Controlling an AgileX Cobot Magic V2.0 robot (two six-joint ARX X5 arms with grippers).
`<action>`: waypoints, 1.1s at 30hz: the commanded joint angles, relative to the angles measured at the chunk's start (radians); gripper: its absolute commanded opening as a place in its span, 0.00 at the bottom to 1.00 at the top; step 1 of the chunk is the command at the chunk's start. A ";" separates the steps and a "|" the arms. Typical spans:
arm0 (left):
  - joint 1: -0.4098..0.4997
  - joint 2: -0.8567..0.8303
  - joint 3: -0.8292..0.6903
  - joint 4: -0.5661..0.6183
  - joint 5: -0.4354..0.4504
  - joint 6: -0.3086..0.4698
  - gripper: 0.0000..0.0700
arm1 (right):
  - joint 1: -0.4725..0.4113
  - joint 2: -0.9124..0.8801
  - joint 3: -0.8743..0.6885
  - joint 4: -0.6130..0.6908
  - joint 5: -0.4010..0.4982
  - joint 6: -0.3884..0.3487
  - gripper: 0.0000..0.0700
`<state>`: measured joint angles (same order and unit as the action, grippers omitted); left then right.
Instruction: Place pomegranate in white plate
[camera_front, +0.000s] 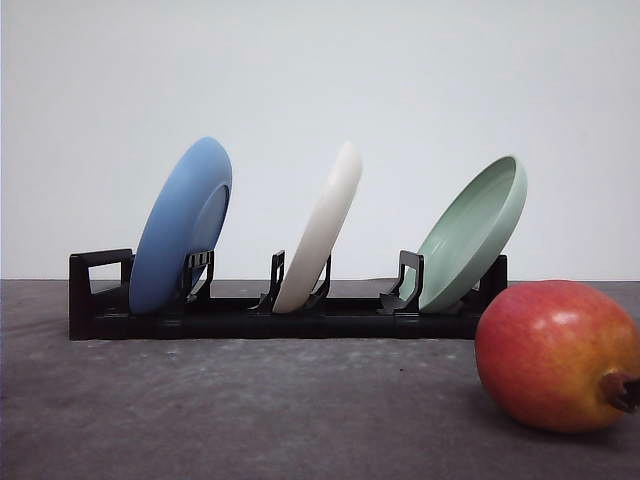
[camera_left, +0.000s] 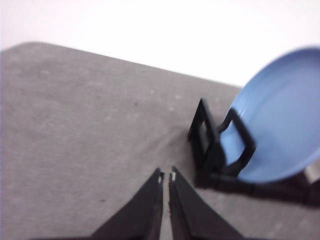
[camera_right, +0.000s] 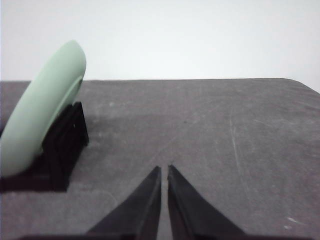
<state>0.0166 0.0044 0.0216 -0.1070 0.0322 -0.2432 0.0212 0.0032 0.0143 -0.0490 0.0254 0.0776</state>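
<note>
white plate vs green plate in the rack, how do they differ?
The white plate is cream, shallow and stands in the middle slot; the pale green plate is deeper-walled and sits in the right end slot. Both stand on edge in the black rack, leaning right.

- pomegranate (camera_front: 556, 354): red-yellow, glossy, lying on its side near right, crown stub pointing right
- white plate (camera_front: 320, 232): cream, standing tilted on edge, far centre

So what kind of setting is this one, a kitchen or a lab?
Most likely a staged lab tabletop, not a real kitchen: a bare grey table against a plain white backdrop, with just a black dish rack holding three plates on edge and a lone pomegranate beside it.
</note>
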 joint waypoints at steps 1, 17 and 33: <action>0.000 -0.001 -0.010 0.039 0.005 -0.155 0.00 | 0.003 0.000 -0.003 0.034 0.001 0.090 0.03; 0.000 0.051 0.266 -0.144 -0.018 -0.265 0.00 | 0.003 0.025 0.223 -0.174 -0.001 0.335 0.01; 0.000 0.400 0.628 -0.586 0.159 -0.085 0.00 | 0.003 0.353 0.537 -0.530 -0.268 0.253 0.01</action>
<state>0.0166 0.3942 0.6311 -0.6982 0.1748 -0.3573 0.0212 0.3446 0.5365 -0.5800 -0.2298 0.3569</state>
